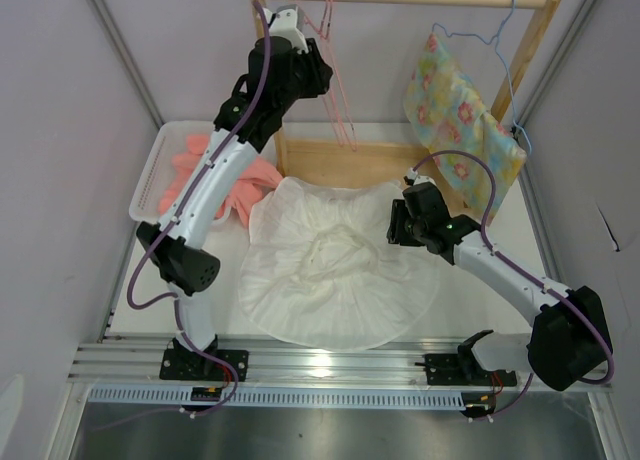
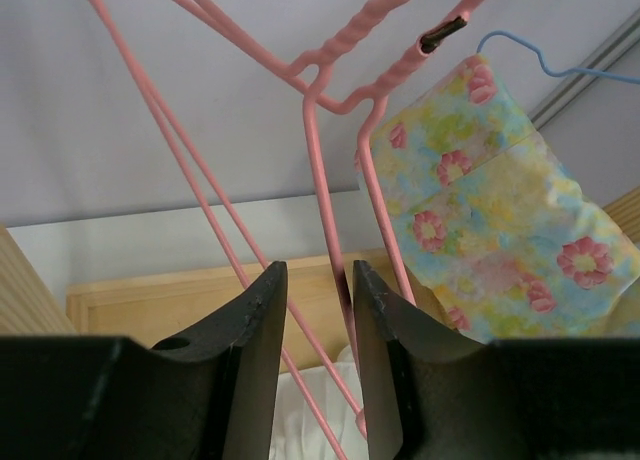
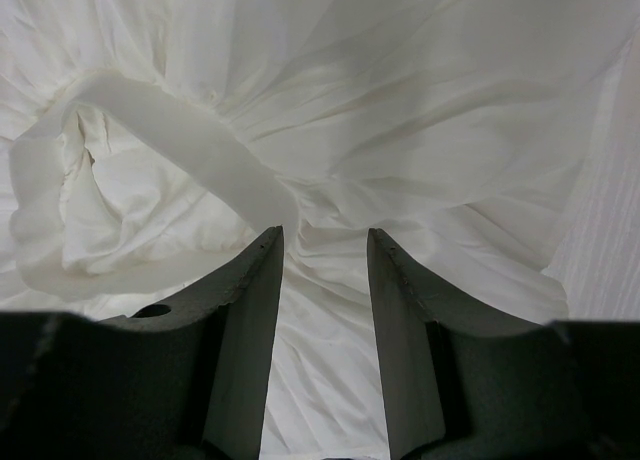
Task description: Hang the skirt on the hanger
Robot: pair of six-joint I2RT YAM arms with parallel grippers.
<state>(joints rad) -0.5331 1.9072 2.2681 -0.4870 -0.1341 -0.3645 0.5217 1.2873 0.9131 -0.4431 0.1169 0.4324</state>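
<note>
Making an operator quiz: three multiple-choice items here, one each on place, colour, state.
1. White ruffled fabric skirt lies: A on the table; B on a chair; C on the floor.
2. Wire hanger bearing the yellow floral cloth: A pink; B light blue; C green.
3. Right end effector: A shut on skirt; B open above skirt; C out of view.
A, it spreads flat there; B, blue wire shows above the cloth; B, its jaws stand apart over fabric.

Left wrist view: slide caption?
Left gripper at the pink hanger, one wire between its open jaws; yellow floral cloth hanging behind.
</note>
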